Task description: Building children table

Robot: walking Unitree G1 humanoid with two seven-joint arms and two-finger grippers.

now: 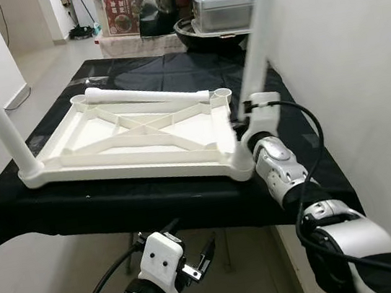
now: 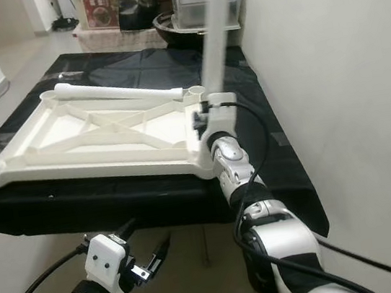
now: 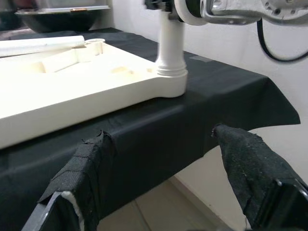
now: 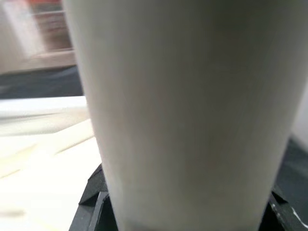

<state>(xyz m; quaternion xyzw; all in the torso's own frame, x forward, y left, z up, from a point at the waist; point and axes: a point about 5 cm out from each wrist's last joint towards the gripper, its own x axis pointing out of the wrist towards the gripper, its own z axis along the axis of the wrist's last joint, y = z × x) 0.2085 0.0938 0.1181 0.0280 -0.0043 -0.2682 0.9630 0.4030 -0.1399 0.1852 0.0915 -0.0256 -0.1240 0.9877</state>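
Right gripper [image 1: 243, 114] clasps upright table leg [image 1: 258, 32] at tabletop [image 1: 136, 136] corner.

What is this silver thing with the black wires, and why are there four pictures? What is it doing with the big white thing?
It is a robot with two silver arms. Two pictures come from cameras in its head, looking down. The other two come from cameras on its wrists.

On the table with the black cloth lies an upside-down white plastic tabletop. Two white tube legs already stand in its near corners, and a loose white leg lies along the far edge.

The right gripper is closed around the near right leg, which looks huge in its wrist picture. The left gripper hangs open below the table edge, holding nothing.
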